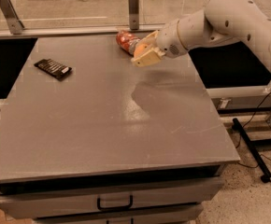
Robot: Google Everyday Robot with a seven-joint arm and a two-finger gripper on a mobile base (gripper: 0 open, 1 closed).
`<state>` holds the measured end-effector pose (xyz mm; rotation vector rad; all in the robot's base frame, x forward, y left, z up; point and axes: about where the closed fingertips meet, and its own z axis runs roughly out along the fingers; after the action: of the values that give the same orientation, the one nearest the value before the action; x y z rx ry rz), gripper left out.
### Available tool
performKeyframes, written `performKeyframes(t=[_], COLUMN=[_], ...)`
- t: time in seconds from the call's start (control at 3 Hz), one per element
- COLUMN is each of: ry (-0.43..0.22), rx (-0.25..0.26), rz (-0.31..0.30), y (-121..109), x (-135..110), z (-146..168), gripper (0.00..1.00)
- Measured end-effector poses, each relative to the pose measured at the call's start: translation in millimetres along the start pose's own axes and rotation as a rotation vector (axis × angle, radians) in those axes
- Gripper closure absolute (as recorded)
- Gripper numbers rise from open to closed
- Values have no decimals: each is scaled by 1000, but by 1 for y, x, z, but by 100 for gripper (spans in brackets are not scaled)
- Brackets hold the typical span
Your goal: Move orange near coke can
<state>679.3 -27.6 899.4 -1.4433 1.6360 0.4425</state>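
The coke can point(124, 40) lies on its side near the table's far edge, red with white markings. My gripper point(142, 53) is just right of it, held a little above the table, shut on the orange point(140, 49), which shows as an orange patch between the cream fingers point(147, 58). The orange sits right beside the can's near end; the fingers hide most of it. The white arm reaches in from the upper right.
A flat black rectangular packet point(53, 68) lies at the table's left. The grey table point(107, 125) has a drawer with a handle point(114, 203) at the front. A railing with posts point(133, 6) runs behind the far edge. A black floor bar point(252, 148) lies at the right.
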Motion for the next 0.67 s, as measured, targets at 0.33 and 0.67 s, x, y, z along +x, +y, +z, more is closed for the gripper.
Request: performKeyframes(t=[0.33,0.67], ry=[-5,-7], rx=[78,144], rz=[-2,12], y=[-39,-63], x=[15,30], z=[3,9], gripper=[100,100])
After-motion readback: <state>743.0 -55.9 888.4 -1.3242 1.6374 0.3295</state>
